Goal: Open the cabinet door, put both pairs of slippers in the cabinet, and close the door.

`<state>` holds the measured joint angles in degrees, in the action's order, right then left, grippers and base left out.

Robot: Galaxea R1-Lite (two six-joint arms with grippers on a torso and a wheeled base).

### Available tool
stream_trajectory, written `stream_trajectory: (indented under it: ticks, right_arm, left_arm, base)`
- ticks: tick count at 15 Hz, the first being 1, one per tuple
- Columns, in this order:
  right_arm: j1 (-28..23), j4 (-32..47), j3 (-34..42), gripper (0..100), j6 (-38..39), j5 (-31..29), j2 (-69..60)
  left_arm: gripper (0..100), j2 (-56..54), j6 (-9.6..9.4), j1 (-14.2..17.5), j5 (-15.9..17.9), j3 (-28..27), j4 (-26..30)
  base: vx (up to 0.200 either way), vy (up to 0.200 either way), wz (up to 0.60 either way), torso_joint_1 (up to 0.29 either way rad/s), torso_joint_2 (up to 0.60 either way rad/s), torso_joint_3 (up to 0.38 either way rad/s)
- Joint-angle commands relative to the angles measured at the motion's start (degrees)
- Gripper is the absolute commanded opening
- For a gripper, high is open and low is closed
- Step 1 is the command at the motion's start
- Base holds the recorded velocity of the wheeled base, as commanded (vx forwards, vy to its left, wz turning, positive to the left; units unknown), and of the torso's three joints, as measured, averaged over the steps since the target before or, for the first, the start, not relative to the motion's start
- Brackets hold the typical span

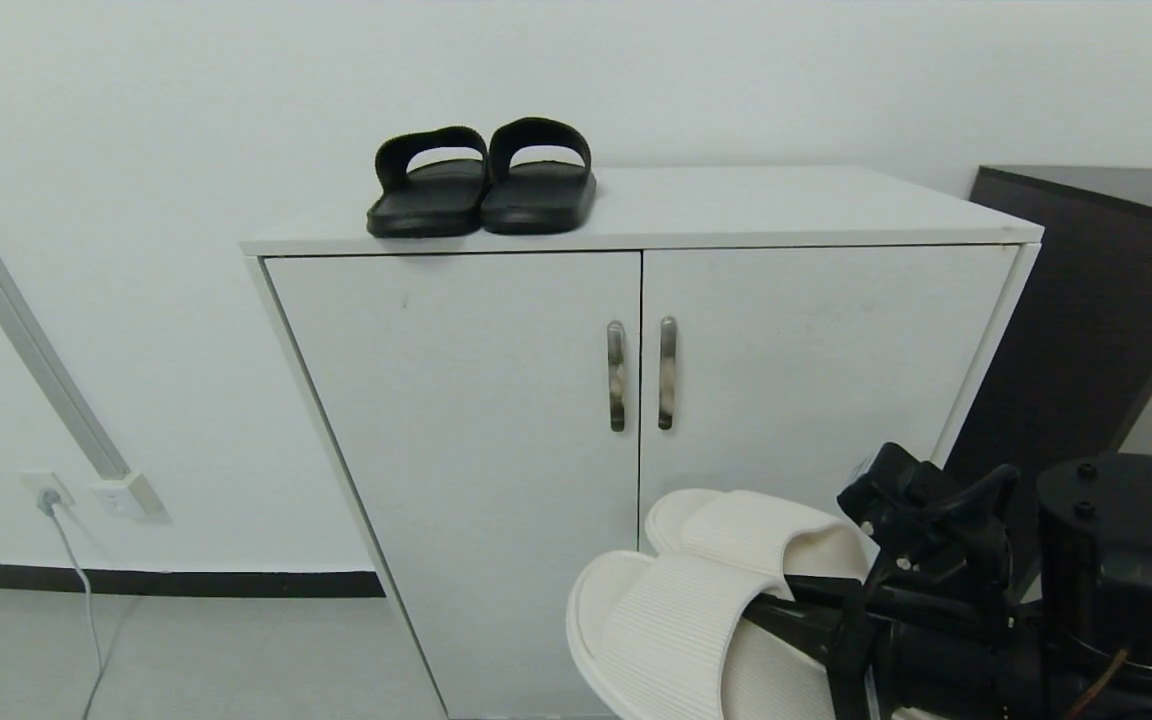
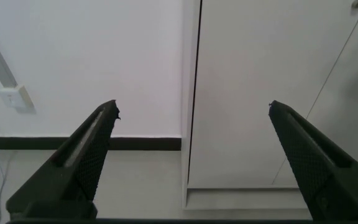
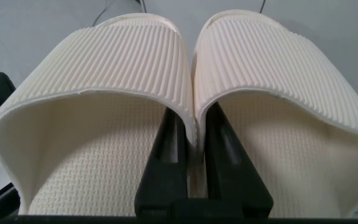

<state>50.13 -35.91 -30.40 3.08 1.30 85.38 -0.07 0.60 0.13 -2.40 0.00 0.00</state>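
Observation:
The white cabinet stands against the wall with both doors shut, its two metal handles side by side at the middle seam. A black pair of slippers sits on the cabinet top near its left front edge. My right gripper is low in front of the right door, shut on the cream ribbed pair of slippers. In the right wrist view one finger sits inside each slipper, and the right gripper pinches the two inner strap edges together. My left gripper is open, holds nothing, and faces the cabinet's lower left corner.
A dark cabinet stands close to the white cabinet's right side. On the wall to the left are a slanted conduit, a socket and a hanging cable. Bare grey floor lies left of the cabinet.

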Motion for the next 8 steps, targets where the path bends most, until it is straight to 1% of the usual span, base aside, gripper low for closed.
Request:
stream_trajectory:
  ticks: [1,2,5,7,8]
  right_arm:
    - [0.1,0.0,0.1,0,0.0,0.0,0.0]
    - [0.1,0.0,0.2,0,0.0,0.0,0.0]
    - [0.1,0.0,0.5,0,0.0,0.0,0.0]
    - [0.1,0.0,0.6,0,0.0,0.0,0.0]
    - [0.0,0.0,0.6,0,0.0,0.0,0.0]
  left_arm:
    - [100,0.1,0.02,0.0,-0.1,0.0,0.0]
    - [100,0.1,-0.42,0.0,0.0,0.0,0.0]
    - [100,0.1,-0.51,0.0,0.0,0.0,0.0]
    - [100,0.1,-1.65,0.0,1.3,0.0,0.1]
    - [100,0.1,-1.92,0.0,1.3,0.0,0.1]
  base:
    - [0.0,0.0,0.0,-0.027,0.44,0.403]
    - [0.0,0.0,0.0,0.012,0.28,0.232]
    - [0.0,0.0,0.0,0.0,0.0,0.0]
    - [0.0,0.0,0.0,0.0,0.0,0.0]
    - [0.0,0.0,0.0,0.0,0.0,0.0]
